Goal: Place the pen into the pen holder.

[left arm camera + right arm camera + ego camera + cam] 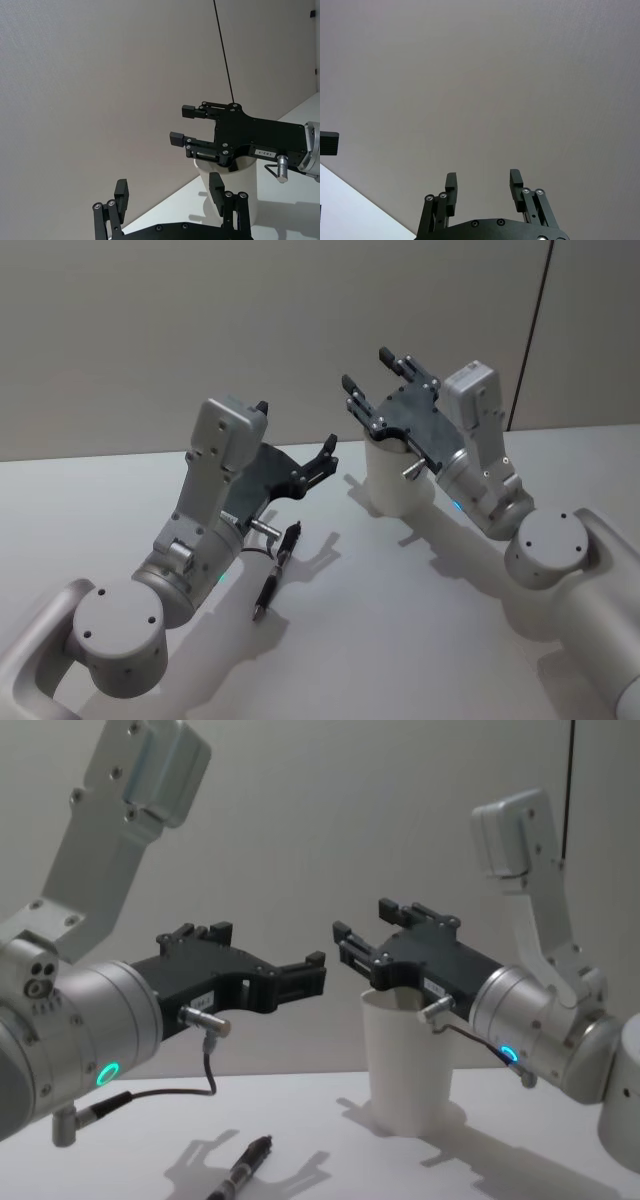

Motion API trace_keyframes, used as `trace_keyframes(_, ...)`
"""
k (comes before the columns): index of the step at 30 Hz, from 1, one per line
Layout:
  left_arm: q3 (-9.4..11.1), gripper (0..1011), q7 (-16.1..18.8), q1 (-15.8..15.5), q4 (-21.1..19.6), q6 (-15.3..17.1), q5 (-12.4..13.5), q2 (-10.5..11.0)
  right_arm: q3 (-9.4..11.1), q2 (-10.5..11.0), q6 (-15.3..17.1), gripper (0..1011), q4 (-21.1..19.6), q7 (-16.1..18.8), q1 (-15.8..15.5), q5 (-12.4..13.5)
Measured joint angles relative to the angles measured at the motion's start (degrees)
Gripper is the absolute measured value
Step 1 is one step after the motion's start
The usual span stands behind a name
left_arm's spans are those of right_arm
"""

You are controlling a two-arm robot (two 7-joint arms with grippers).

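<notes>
Pen (275, 575) lies flat on the white table (400, 640), below the left gripper (169, 192), whose fingers are spread wide with nothing between them. The paper cup (396, 490) stands upright under the right gripper (368, 375), also spread and empty, its palm hiding part of the rim. A plain grey wall (150, 320) stands behind.

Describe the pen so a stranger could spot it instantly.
On the white table, look between the robot's left arm and the upright white paper cup. The pen lies flat there, close to the arm: slim, dark and long, the only thing lying down.
</notes>
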Motion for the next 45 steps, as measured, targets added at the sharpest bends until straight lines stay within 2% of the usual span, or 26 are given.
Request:
trace_keyframes(4,0.0,1001,0.0,0.0,0.0,0.0,0.0,0.0,-0.02,-0.02,-0.05,714,0.15,-0.03,0.04,-0.02)
trace_keyframes(5,0.0,1001,0.0,0.0,0.0,0.0,0.0,0.0,-0.03,-0.02,-0.06,773,0.19,-0.03,0.06,-0.02)
trace_keyframes(8,0.0,1001,0.0,0.0,0.0,0.0,0.0,0.0,-0.03,-0.04,-0.07,828,0.23,-0.04,0.07,-0.02)
trace_keyframes(9,0.0,1001,0.0,0.0,0.0,0.0,0.0,0.0,-0.03,-0.03,-0.07,879,0.23,-0.03,0.07,-0.02)
trace_keyframes(15,0.0,1001,0.0,0.0,0.0,0.0,0.0,0.0,0.04,0.13,0.42,1001,-0.93,0.24,-0.35,0.52)
trace_keyframes(24,0.0,1001,0.0,0.0,0.0,0.0,0.0,0.0,0.49,1.32,3.3,1002,-7.32,0.95,-3.27,2.85)
trace_keyframes(35,0.0,1001,0.01,0.0,0.0,0.0,0.0,-0.01,1.42,3.91,7.06,1001,-17.4,0.97,-8.62,4.73)
trace_keyframes(45,0.0,1001,0.01,0.0,0.0,0.0,0.0,0.0,2.4,6.71,11.28,1001,-27.18,-1.69,-14.73,6.69)
